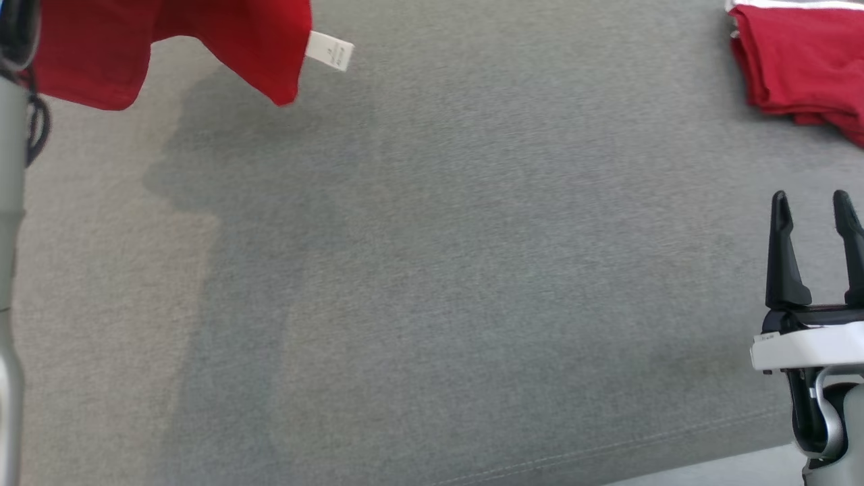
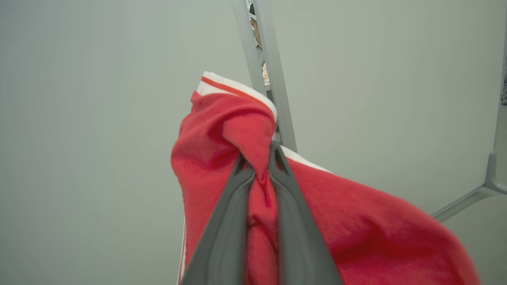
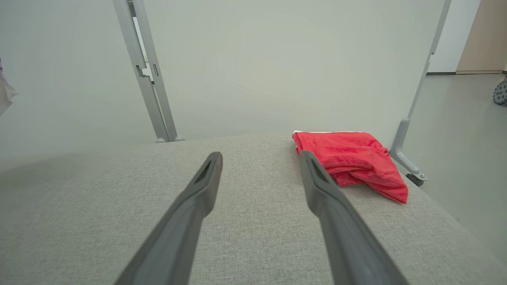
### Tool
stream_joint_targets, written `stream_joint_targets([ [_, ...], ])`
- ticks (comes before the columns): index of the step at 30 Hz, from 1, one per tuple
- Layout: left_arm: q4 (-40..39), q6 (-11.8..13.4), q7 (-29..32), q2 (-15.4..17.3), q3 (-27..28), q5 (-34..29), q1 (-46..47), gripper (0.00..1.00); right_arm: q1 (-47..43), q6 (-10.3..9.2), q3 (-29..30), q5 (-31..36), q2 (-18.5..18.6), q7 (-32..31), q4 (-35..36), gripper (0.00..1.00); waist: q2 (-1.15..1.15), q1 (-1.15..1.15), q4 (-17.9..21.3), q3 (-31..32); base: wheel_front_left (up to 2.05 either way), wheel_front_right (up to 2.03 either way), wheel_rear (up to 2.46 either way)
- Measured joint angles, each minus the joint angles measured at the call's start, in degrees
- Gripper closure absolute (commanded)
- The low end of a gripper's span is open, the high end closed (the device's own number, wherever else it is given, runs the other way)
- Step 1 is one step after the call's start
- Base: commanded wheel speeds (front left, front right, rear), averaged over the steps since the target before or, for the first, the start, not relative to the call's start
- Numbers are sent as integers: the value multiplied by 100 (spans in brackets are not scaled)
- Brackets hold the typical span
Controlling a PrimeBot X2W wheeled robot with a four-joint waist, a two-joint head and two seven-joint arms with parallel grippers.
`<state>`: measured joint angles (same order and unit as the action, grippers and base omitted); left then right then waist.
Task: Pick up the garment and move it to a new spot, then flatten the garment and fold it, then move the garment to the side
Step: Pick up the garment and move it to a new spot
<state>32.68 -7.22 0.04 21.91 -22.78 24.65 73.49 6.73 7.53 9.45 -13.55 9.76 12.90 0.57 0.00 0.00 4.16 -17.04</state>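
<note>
A red garment (image 1: 169, 40) with a white care label (image 1: 329, 50) hangs in the air at the top left of the head view, casting a shadow on the grey cloth surface (image 1: 432, 283). In the left wrist view my left gripper (image 2: 258, 158) is shut on a bunched fold of this red garment (image 2: 356, 233), near its white-and-red striped trim. My right gripper (image 1: 813, 202) stands open at the lower right, low over the surface, with nothing between its fingers (image 3: 206, 178).
A second red garment (image 1: 800, 61) lies folded at the far right corner of the surface, also seen in the right wrist view (image 3: 352, 158). Grey metal posts (image 3: 146, 71) and a pale wall stand behind. The surface's front edge (image 1: 675, 466) runs bottom right.
</note>
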Motion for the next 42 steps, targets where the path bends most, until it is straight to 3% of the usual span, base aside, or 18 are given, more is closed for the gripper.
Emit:
stream_joint_targets([
  [5, -487, 30, 296, -478, -277, 19, 118, 100, 96, 1, -77, -36, -114, 119, -233, 0, 0, 0, 509, 112, 0, 0, 0],
  [12, -612, 103, 229, -1177, -512, 140, 211, 100, 216, 0, -166, -58, -170, 183, -408, 0, 0, 0, 1095, 183, 0, 0, 0],
  [15, -614, 167, 79, -1316, -547, 222, -19, 100, 262, 0, -172, -65, -182, 192, -439, 0, 0, 0, 1242, 179, 0, 0, 0],
  [27, -485, 559, -600, -1417, -509, 761, -2603, 100, 315, 1, -279, -87, -176, 210, -454, 0, 0, 0, 958, 124, 0, 0, 0],
  [37, -449, 726, -977, -1203, -827, 656, -4186, 99, 280, 0, -358, -86, -171, 211, -468, 0, 0, 0, 663, 235, 0, 0, 0],
  [38, -463, 743, -1012, -1178, -848, 648, -4259, 59, 260, 0, -356, -86, -169, 211, -472, 0, 0, 0, 633, 257, 0, 0, 0],
  [39, -481, 779, -1051, -1160, -878, 600, -4321, 0, 232, 0, -371, -86, -169, 211, -485, 0, 0, 0, 603, 284, 0, 0, 0],
  [42, -608, 838, -1212, -1056, -865, 512, -4407, 0, 176, 0, -452, -89, -169, 211, -538, 0, 0, 0, 534, 389, 0, 0, 0],
])
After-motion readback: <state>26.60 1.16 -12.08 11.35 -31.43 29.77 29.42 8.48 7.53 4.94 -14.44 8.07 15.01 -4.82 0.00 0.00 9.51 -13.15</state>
